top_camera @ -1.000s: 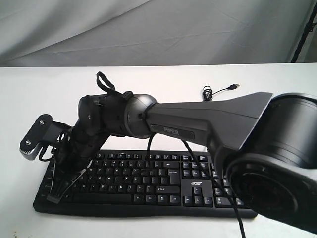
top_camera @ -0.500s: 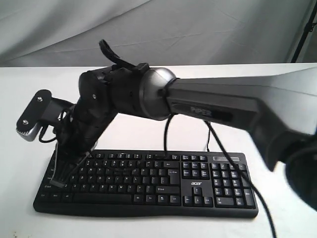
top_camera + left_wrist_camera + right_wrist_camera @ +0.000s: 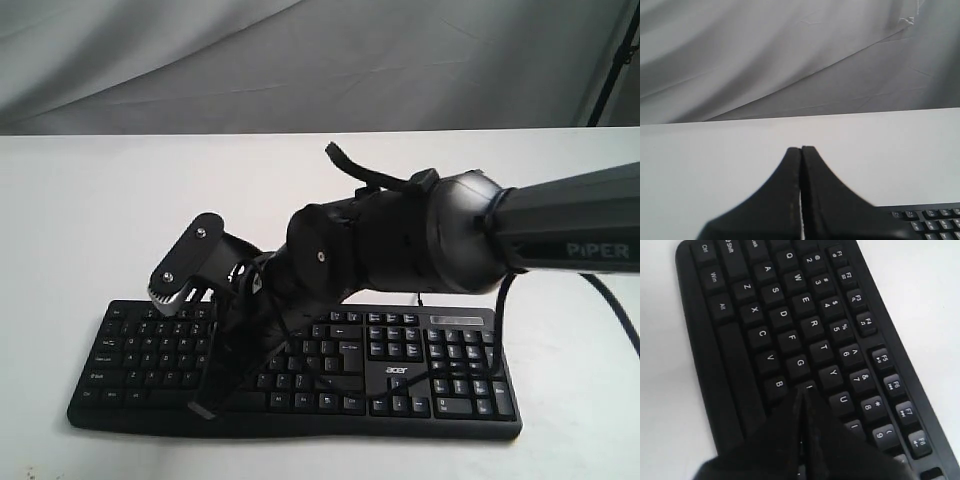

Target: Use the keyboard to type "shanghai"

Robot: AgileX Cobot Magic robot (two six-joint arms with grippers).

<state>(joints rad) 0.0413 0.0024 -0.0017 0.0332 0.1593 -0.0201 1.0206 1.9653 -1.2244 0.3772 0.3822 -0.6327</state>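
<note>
The black keyboard (image 3: 440,375) with white legends and an "acer" logo (image 3: 397,370) lies along the near edge of the white table. My right arm reaches across it from the right. The right gripper (image 3: 204,407) is shut with nothing in it and points down at the letter keys. In the right wrist view the right gripper (image 3: 803,390) has its tips over the key just past G (image 3: 800,363), below Y (image 3: 831,373). Contact with the key cannot be told. My left gripper (image 3: 801,149) is shut and empty, hovering beside a corner of the keyboard (image 3: 935,220).
A white table top (image 3: 80,210) stretches behind and to both sides of the keyboard. Grey cloth (image 3: 300,60) hangs at the back. A black stand pole (image 3: 612,65) rises at the far right. The right arm's thick links (image 3: 560,235) hang over the number pad side.
The right arm has swung from the keyboard's left end toward its middle. Its shut gripper went from the left-hand keys to the middle letter keys.
</note>
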